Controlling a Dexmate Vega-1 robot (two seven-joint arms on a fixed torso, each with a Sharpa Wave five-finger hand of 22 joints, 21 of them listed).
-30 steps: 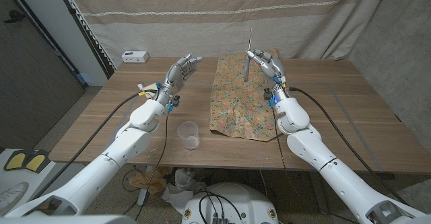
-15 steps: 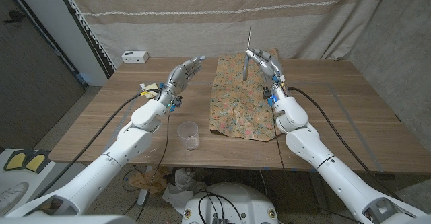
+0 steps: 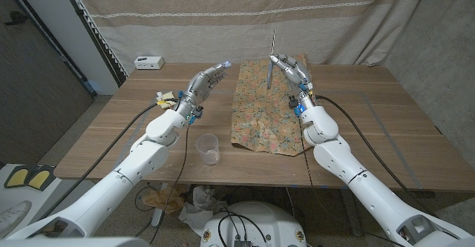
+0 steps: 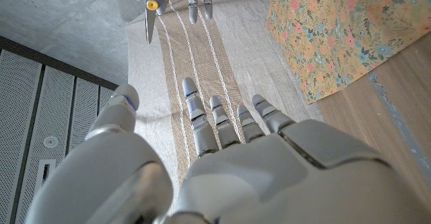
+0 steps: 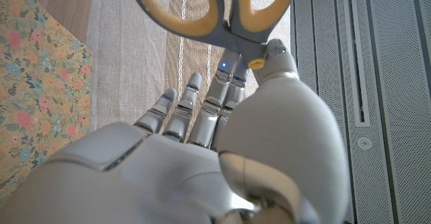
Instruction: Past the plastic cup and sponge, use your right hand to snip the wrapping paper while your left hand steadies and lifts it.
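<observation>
Wrapping paper (image 3: 266, 106) lies unsteadied: left hand (image 3: 205, 80) hovers empty, fingers apart; right hand (image 3: 291, 70) grips scissors (image 3: 272, 60), which might crumple it.

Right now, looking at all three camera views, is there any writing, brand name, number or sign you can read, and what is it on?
No readable text in any view.
Small white box at the table's far left: any marking is too small to tell.
Clear plastic cup: no print visible.
Floral wrapping paper: flower pattern only, no words.
Grey and yellow scissors in the right robot hand: no visible brand.
</observation>
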